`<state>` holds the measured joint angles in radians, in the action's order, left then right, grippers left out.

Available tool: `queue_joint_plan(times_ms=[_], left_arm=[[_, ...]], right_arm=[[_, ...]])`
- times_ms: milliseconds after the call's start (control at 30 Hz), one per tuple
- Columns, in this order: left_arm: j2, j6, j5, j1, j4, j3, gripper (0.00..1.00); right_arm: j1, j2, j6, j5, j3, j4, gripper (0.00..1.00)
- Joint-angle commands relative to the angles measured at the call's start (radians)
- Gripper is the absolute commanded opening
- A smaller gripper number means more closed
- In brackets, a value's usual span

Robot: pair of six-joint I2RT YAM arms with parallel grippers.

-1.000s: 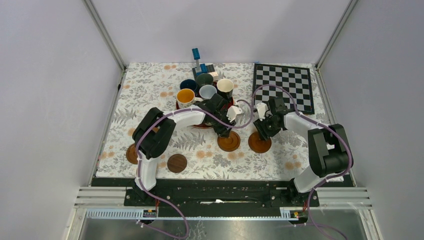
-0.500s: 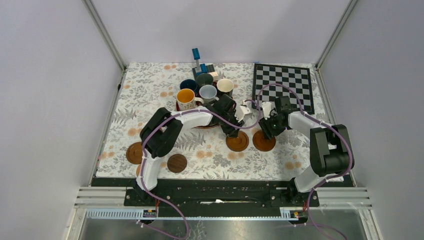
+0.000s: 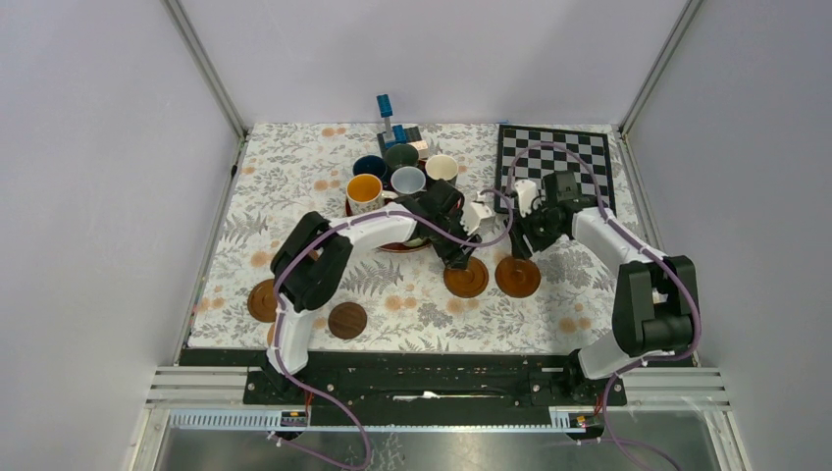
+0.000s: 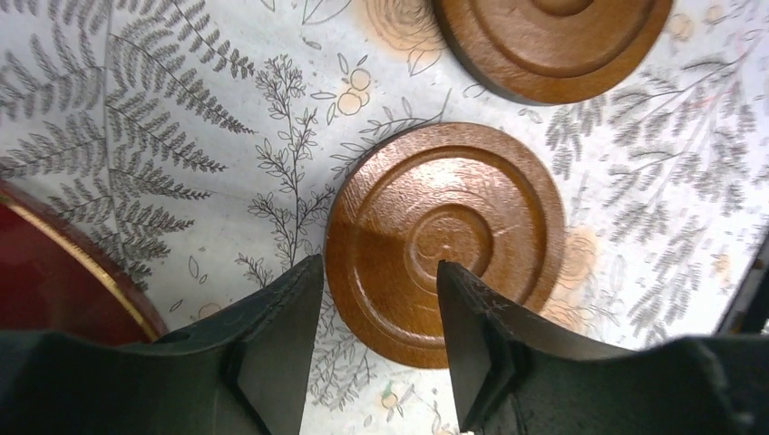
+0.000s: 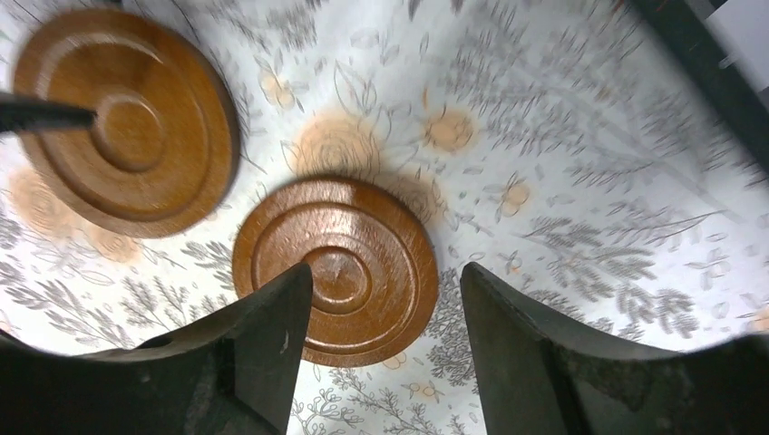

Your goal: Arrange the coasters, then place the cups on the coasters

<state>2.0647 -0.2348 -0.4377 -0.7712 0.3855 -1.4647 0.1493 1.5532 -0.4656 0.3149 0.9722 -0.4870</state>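
Two sets of jaws stand open and empty. Your left gripper [image 4: 379, 267] hangs over a round tan-brown wooden coaster [image 4: 444, 240], whose near rim lies between the fingertips. Your right gripper [image 5: 388, 272] straddles a second round brown wooden coaster [image 5: 335, 270] the same way. Both discs lie flat on the flowered cloth [image 3: 294, 177], just beside each other, at 4 o'clock from the handled ceramic cups [image 3: 404, 172] clustered on the red round tray [image 4: 54, 272]. Lift crooked and a fingertip may catch a rim, shoving that disc into its neighbour. The grippers also hang near each other, so moving both towards the cups at once risks a knock.
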Motion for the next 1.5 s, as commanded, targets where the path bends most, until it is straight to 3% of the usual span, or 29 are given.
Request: queue_joint_plan(times_ms=[0, 133, 267, 333, 567, 700, 900, 1167, 1467], left_arm=[[-0.145, -0.003, -0.042, -0.002, 0.082, -0.085, 0.55], [-0.271, -0.080, -0.051, 0.007, 0.219, -0.046, 0.61], [-0.432, -0.179, -0.033, 0.089, 0.355, 0.096, 0.67], [-0.511, -0.207, -0.084, 0.182, 0.402, 0.166, 0.70], [-0.697, -0.384, -0.115, 0.583, 0.557, 0.308, 0.74], [-0.677, -0.479, -0.088, 0.819, 0.563, 0.345, 0.73], [-0.530, -0.463, -0.012, 1.078, 0.444, 0.331, 0.67], [-0.432, -0.475, 0.063, 1.119, 0.217, 0.415, 0.67], [-0.347, -0.474, 0.018, 1.101, 0.196, 0.417, 0.63]], right_arm=[[-0.003, -0.068, 0.048, 0.078, 0.104, -0.047, 0.70], [-0.004, -0.107, 0.073, 0.128, 0.137, -0.075, 0.78], [-0.003, -0.147, 0.103, 0.194, 0.132, -0.101, 0.94], [-0.004, -0.165, 0.108, 0.212, 0.114, -0.101, 0.99], [-0.003, -0.184, 0.097, 0.234, 0.095, -0.114, 1.00], [-0.004, -0.183, 0.109, 0.251, 0.088, -0.102, 1.00], [-0.004, -0.197, 0.127, 0.235, 0.075, -0.082, 1.00], [-0.012, -0.218, 0.157, 0.228, 0.059, -0.047, 1.00], [-0.019, -0.236, 0.158, 0.193, 0.051, -0.028, 1.00]])
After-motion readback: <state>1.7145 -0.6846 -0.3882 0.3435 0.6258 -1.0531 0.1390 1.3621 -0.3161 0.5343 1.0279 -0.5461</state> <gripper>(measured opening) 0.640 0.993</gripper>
